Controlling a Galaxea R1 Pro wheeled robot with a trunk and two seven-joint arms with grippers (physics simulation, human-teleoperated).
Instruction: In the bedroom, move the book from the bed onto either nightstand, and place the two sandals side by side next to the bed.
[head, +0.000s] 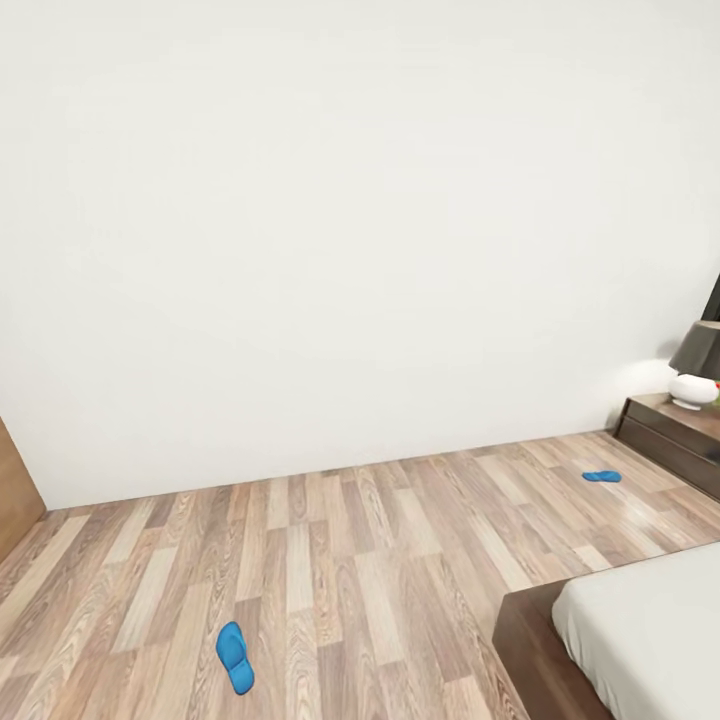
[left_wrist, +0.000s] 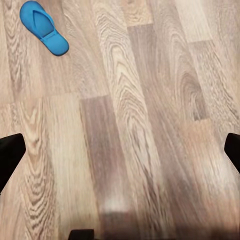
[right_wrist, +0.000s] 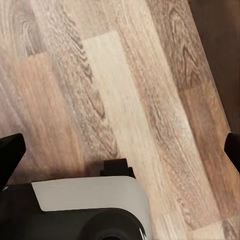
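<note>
Head view: near sandal (head: 234, 657) flat on wood floor (head: 350, 560), left of bed (head: 640, 630) corner, long axis running away from robot. Far sandal (head: 602, 476) well apart, near nightstand (head: 675, 435) carrying lamp (head: 697, 365). Left wrist view: same near sandal (left_wrist: 44, 27), ahead of left pincer (left_wrist: 120, 150), fingers spread wide, nothing held. Right pincer (right_wrist: 120, 150) likewise released, over bare floor. Left arm judged nearer. Book unseen.

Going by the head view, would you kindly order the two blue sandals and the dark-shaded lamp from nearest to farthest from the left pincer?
1. Bright blue flat sandal, lower-left floor, before the left pincer.
2. Second bright blue sandal, far-right floor.
3. Dark-shaded white-based lamp, on the dark brown nightstand, right edge.
</note>
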